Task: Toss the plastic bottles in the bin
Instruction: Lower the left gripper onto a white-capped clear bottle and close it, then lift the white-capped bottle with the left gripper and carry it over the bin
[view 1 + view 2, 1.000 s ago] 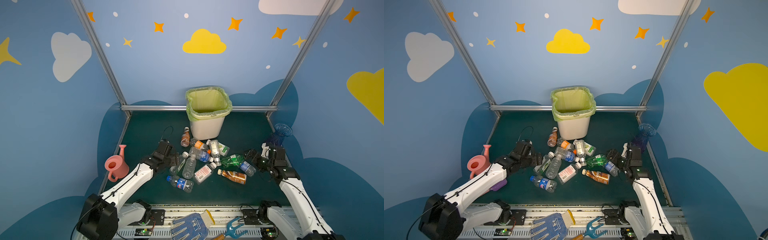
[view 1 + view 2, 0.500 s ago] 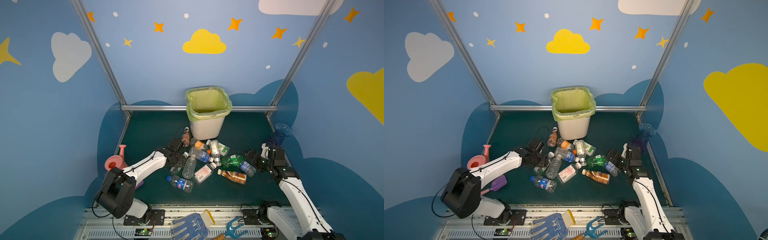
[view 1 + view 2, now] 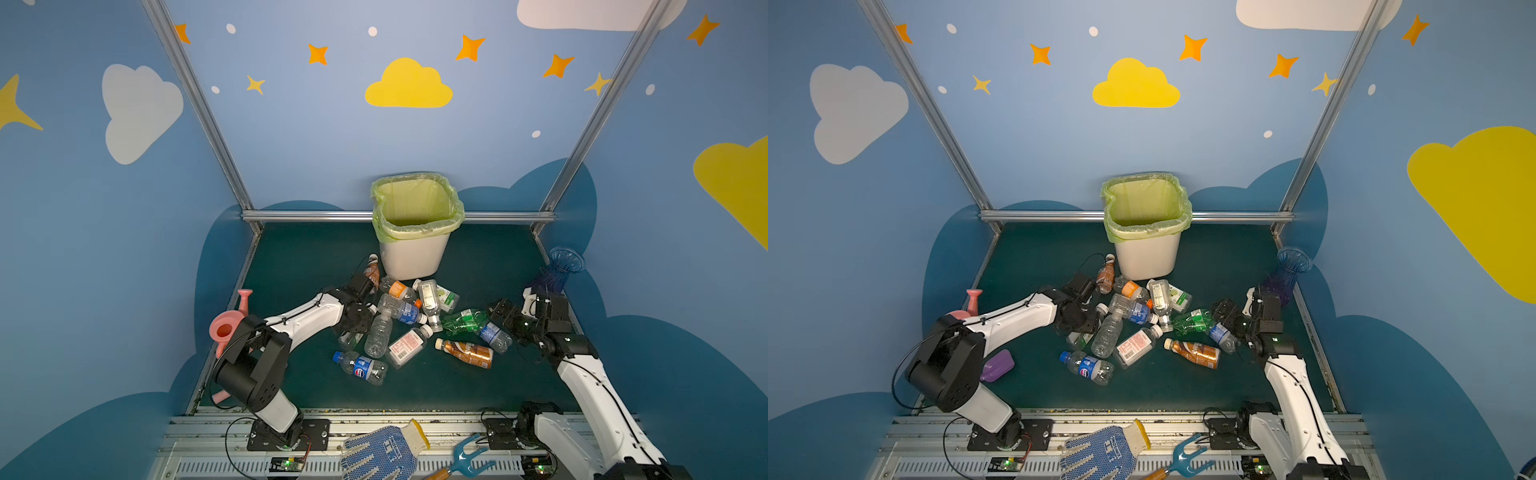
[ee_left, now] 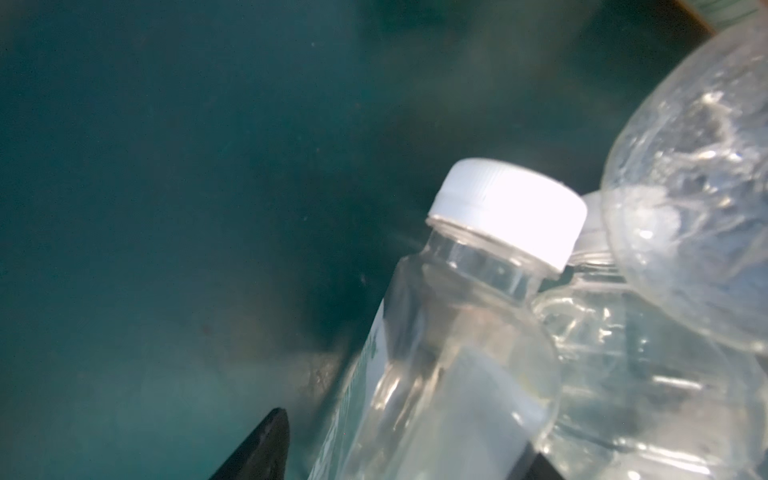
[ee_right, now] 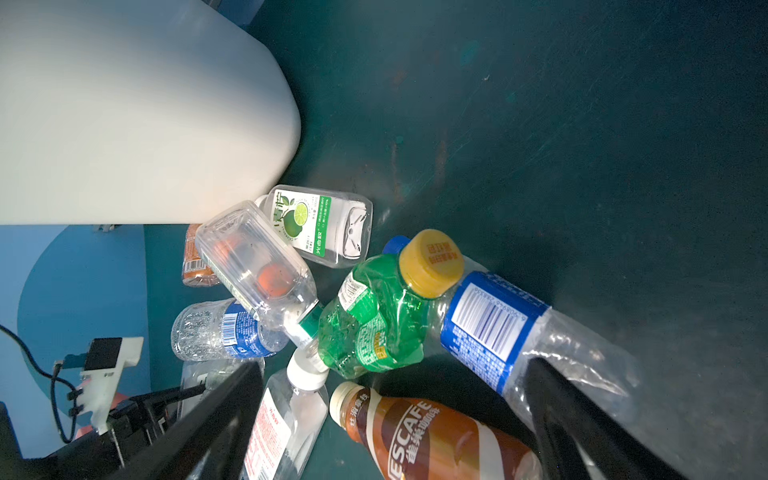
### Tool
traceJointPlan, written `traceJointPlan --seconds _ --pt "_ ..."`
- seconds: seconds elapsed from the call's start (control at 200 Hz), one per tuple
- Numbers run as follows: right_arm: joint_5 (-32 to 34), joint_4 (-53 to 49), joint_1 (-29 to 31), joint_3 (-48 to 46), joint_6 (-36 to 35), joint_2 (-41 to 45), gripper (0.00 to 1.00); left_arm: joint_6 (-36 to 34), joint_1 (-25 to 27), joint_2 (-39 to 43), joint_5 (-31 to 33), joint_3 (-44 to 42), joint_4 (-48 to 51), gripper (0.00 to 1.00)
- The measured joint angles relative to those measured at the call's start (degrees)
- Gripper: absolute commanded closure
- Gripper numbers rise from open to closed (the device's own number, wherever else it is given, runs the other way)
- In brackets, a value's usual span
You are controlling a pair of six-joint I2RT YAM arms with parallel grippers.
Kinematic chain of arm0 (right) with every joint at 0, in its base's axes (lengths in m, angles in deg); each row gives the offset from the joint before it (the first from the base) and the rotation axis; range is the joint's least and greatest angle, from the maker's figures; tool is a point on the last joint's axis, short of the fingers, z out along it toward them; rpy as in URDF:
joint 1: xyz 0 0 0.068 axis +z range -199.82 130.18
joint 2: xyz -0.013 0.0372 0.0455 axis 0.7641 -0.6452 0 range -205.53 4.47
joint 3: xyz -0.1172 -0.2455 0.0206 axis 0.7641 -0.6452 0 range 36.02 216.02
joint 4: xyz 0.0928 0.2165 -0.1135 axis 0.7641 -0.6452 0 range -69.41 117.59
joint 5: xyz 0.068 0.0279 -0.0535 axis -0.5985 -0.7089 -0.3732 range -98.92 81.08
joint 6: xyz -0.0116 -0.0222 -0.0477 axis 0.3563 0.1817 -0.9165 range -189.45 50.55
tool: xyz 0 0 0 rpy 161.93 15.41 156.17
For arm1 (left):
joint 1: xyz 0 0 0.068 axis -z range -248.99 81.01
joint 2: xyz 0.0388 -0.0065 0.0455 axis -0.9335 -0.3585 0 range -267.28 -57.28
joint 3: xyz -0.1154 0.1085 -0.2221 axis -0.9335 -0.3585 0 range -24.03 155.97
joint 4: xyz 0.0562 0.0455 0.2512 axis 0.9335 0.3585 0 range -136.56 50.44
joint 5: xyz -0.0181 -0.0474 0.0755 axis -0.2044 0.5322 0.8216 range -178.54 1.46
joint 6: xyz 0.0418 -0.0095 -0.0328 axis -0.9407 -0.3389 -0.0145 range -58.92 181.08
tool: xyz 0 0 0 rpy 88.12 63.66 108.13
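a robot lab booth: aluminium frame (image 3: 199, 104), cloud-painted walls (image 3: 332, 137).

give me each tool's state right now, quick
left tool: around a clear white-capped bottle, firm grip cannot be told
right tool: open, holding nothing

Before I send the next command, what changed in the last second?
The left gripper swung from beside the pile into its left edge; a white-capped clear bottle now sits between its jaws, whether clamped is unclear. The right gripper stayed wide open beside the blue-labelled bottle. The other bottles and the bin look unmoved.
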Motion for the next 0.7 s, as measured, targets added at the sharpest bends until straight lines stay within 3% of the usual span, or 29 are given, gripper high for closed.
traceJointPlan --seconds 0.305,0.701 --pt "0.8 0.2 0.0 -0.9 0.0 0.1 0.02 -1.3 0.3 -2.1 0.0 0.8 0.6 0.6" --pt "1.1 0.3 0.0 -1.0 0.0 0.0 0.02 -2.0 0.6 1.9 0.7 2.6 4.5 0.65"
